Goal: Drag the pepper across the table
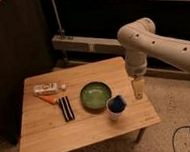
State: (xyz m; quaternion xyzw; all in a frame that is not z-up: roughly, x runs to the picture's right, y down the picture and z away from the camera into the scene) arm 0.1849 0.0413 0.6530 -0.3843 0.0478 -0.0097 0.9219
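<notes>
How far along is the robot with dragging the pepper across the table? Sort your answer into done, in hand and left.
Done: nothing visible; the pepper lies near the left edge of the table, beside the bottle. In hand: the gripper hangs over the right side, past the green bowl, well apart from the pepper. Left: reaching it, making contact and the whole drag.

One table (93,127) bears one pepper (49,99), bottle (48,87), striped block (66,108), green bowl (96,96) and cup (113,114) apiece, one gripper (137,89) above its right edge.
</notes>
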